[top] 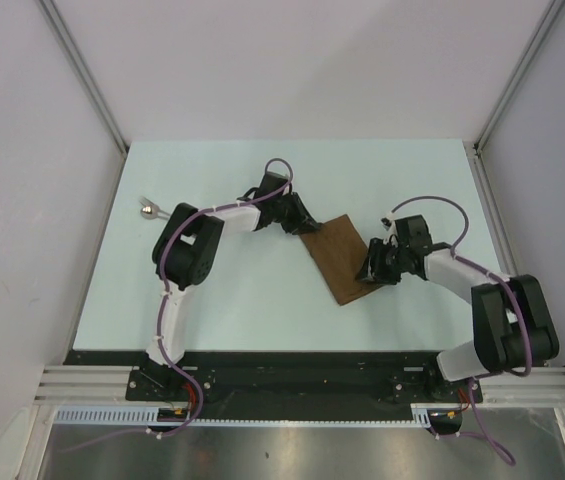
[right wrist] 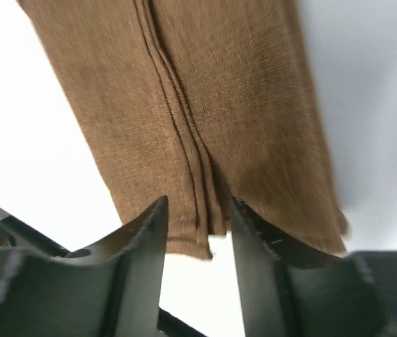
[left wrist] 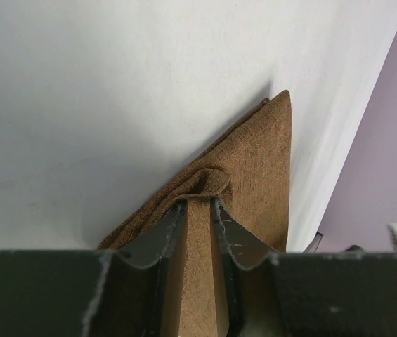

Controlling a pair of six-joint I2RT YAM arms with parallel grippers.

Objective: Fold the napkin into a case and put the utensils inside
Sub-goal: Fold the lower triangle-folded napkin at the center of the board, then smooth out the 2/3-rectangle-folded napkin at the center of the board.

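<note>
Now the left gripper point(left wrist: 199, 203) is pinching the napkin point(left wrist: 261, 161), and should be holding firmly while the right gripper point(right wrist: 198, 202), seemingly not touching, is standing open.

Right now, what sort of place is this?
Likely a robot lab test cell: a left arm and right arm bolted to a pale table, plain white panels walling it in, and only a brown napkin and a utensil as props.

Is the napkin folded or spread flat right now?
Folded. The napkin is a broad rectangle; the right wrist view shows layered edges down its middle, and the left hand pinches a bunched fold.
</note>
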